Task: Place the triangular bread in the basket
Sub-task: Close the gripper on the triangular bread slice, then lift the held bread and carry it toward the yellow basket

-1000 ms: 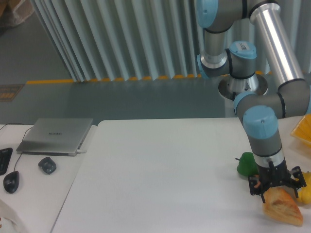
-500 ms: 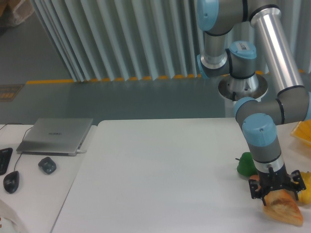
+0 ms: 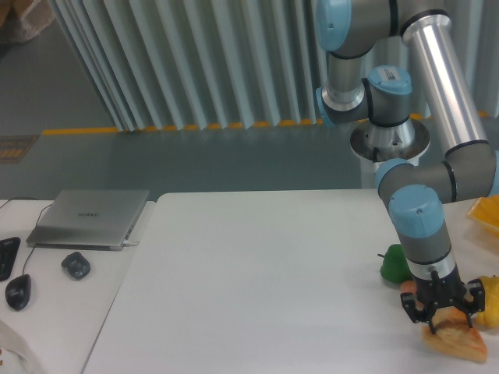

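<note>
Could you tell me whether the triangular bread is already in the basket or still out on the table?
Out. The triangular bread lies on the table under the pincer, while the basket shows only at the right edge.

Green pepper (image 3: 395, 264) and yellow pepper (image 3: 491, 310) close beside the hand (image 3: 441, 319).

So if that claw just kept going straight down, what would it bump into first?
Most likely the triangular bread: the gripper points down right over it, fingers already at its top edge. Whether they touch it yet is unclear.

Frame's right edge cuts the basket (image 3: 485, 212); end effector (image 3: 442, 321) overlaps the triangular bread (image 3: 456, 340).
</note>
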### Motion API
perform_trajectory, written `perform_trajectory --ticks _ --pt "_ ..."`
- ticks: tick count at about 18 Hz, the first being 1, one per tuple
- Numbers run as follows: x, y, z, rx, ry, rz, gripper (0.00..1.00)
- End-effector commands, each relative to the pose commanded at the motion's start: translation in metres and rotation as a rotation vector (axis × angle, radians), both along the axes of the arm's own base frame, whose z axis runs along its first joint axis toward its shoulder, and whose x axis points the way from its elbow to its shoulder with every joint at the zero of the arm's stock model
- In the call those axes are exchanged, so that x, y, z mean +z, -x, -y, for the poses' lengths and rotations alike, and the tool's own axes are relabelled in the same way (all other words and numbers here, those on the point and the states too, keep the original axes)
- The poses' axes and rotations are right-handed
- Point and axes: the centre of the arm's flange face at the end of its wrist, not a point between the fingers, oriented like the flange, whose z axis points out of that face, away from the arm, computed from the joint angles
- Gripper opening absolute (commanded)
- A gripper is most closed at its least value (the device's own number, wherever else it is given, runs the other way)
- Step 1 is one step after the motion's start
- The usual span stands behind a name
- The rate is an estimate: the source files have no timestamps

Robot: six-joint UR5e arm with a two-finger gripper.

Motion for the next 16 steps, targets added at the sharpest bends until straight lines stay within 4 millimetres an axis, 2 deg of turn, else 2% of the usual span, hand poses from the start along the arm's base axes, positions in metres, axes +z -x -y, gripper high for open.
perform_trajectory --ticks 2,5,9,14,16 --pt "0.000 0.000 0.000 0.000 0.000 0.000 0.17" --pt "0.005 -0.001 0.001 0.000 -0.005 -0.003 0.07" --pt "0.017 -0.003 -0.001 -0.006 -0.023 -0.013 0.07" --pt "0.078 -0.028 0.002 -0.051 -0.122 -0.024 0.07" --pt "0.101 -0.038 0.018 -0.107 -0.132 -0.030 0.07"
